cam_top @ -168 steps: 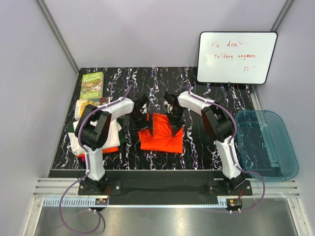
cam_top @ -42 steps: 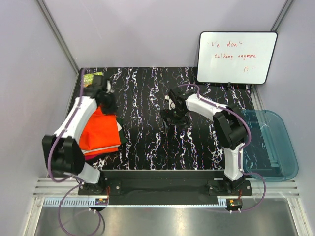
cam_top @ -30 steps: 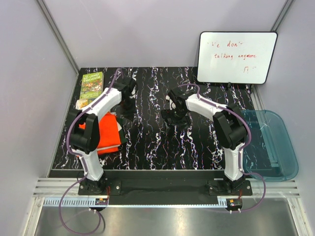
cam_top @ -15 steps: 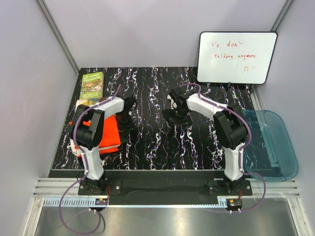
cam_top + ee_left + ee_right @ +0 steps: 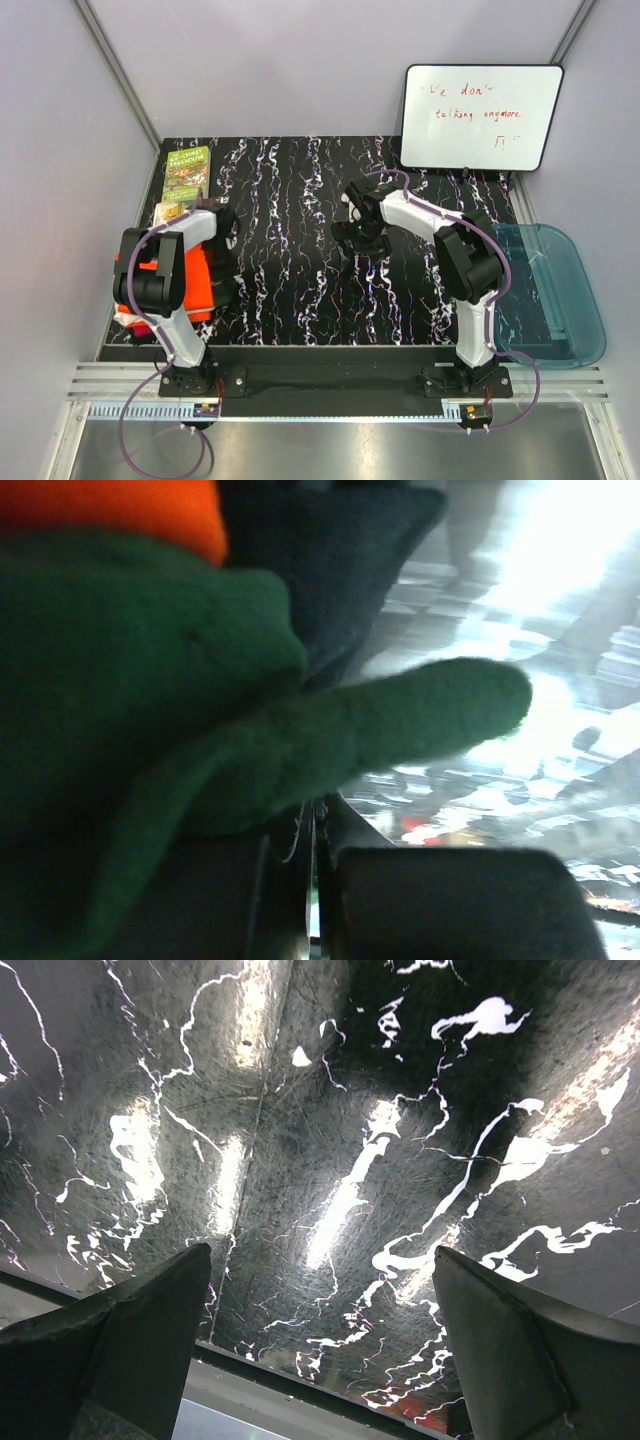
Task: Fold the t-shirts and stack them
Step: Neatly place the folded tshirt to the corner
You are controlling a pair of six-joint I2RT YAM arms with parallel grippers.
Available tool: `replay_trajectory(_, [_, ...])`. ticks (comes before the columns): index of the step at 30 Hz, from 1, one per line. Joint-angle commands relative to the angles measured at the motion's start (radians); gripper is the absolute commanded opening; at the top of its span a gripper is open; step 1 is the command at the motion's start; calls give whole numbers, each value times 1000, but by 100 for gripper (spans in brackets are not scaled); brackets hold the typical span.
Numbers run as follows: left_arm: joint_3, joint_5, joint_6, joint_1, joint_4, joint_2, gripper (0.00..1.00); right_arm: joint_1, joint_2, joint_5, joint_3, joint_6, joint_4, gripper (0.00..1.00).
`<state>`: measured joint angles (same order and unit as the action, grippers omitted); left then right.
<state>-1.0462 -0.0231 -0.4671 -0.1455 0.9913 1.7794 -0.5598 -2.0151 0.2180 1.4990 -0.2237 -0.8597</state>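
My left pincer (image 5: 312, 870) is clenched tight, fingers pressed together, at the 9 o'clock edge of the table (image 5: 300, 300). The dark green t-shirt (image 5: 150, 680) bulges right against it, and the bright orange t-shirt (image 5: 197, 280) lies on the pile there. I cannot tell whether any cloth is pinched. My right pincer (image 5: 320, 1255) hangs released, fingers spread wide, above the marbled tabletop near the centre.

Soft, even light fills the top view; white glare streaks the glossy table (image 5: 340, 1210) in the right wrist view, and a green shirt (image 5: 150, 730) at 9 o'clock blurs the dim left wrist view.
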Motion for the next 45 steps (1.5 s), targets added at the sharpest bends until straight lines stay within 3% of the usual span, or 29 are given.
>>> replay_trajectory(1, [37, -119, 44, 127, 32, -18, 0, 6, 23, -9, -5, 15, 1, 100])
replay_trajectory(10, [25, -176, 74, 257, 109, -24, 0, 6, 18, -2, 9, 6, -2, 100])
replay_trajectory(21, [-1, -161, 50, 259, 158, -63, 0, 6, 6, 8, 32, 6, -4, 100])
replay_trajectory(22, [-23, -161, 50, 254, 158, -101, 6, 6, 10, 6, 32, 6, -4, 100])
replay_trajectory(23, [-34, -163, 51, 251, 159, -121, 22, 6, 13, 3, 32, 4, -4, 100])
replay_trajectory(25, [-72, -175, 53, 225, 162, -187, 61, 6, 26, -12, 30, 4, -2, 100])
replay_trajectory(26, [-84, -196, 51, 210, 161, -207, 92, 6, 30, -19, 32, 3, -2, 100])
replay_trajectory(27, [-109, -205, 48, 180, 161, -224, 99, 6, 39, -32, 38, 3, -2, 100])
replay_trajectory(33, [-219, -173, 56, 6, 115, -268, 99, 26, 56, -65, 72, -5, -2, 100])
replay_trajectory(39, [-366, -45, 82, -155, 64, -128, 99, 75, 64, -88, 66, -26, -2, 100])
replay_trajectory(45, [-540, -41, 107, -287, 92, 67, 99, 145, 75, -134, 14, -31, -4, 100])
